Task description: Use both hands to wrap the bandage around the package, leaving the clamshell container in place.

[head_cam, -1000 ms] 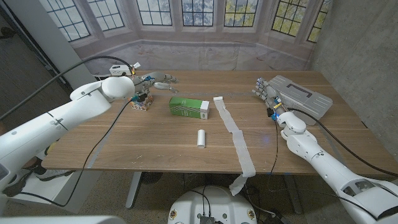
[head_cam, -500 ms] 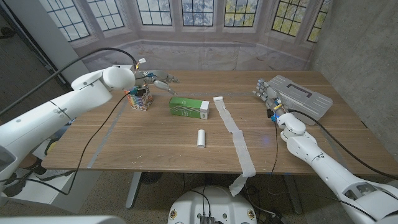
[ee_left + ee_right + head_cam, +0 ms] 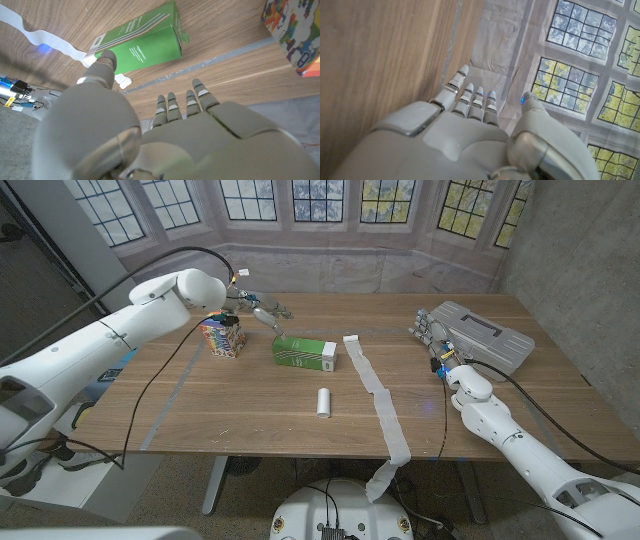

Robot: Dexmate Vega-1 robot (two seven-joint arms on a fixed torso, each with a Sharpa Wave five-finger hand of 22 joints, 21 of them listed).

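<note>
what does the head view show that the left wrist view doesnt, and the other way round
The head view alone takes in the grey clamshell case at the table's right end, the small white roll, the right robot hand beside the case, and the bandage running off the near table edge. The left wrist view alone gives a close look at the palm of the left robot hand, fingers apart and holding nothing, above the wood. Both show the green box, part of the bandage, the colourful box and the table.
</note>
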